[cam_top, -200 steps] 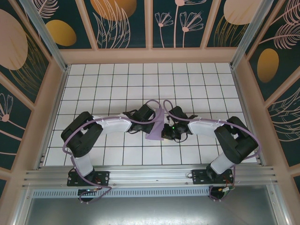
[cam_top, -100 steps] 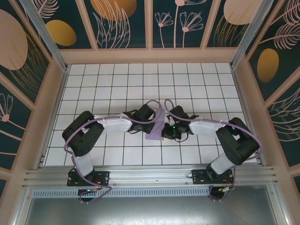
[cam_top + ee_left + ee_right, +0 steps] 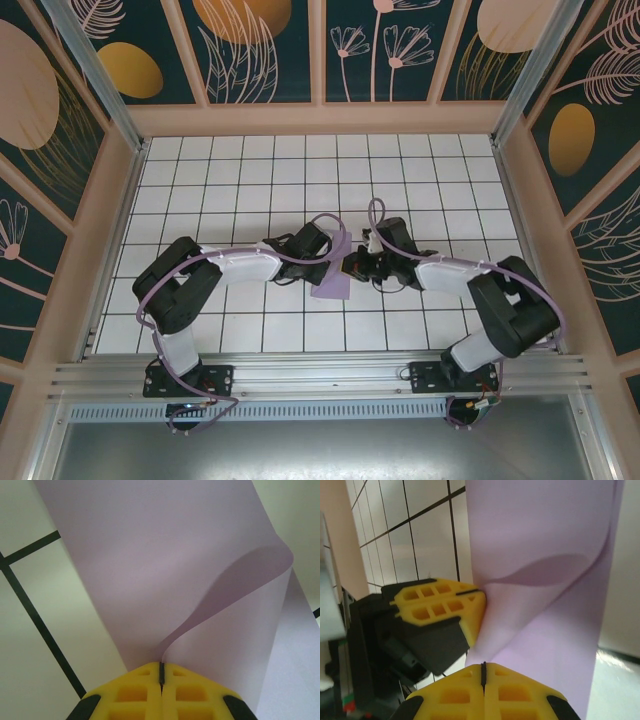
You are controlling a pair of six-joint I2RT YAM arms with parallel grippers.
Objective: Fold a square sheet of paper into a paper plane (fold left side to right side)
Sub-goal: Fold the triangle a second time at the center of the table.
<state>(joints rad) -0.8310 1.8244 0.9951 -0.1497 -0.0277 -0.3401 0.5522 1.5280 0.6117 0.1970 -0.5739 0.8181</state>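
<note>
Both pincers fully closed: left gripper (image 3: 161, 668) pinches the curled square sheet of paper (image 3: 332, 285), right gripper is empty above it. Risk: uneven pulling tears it or creases it crookedly.

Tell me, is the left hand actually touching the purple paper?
Touching. The left wrist view shows the left hand closed on the paper: the sheet's edge emerges from the seam between its yellow fingers and curls upward.
</note>
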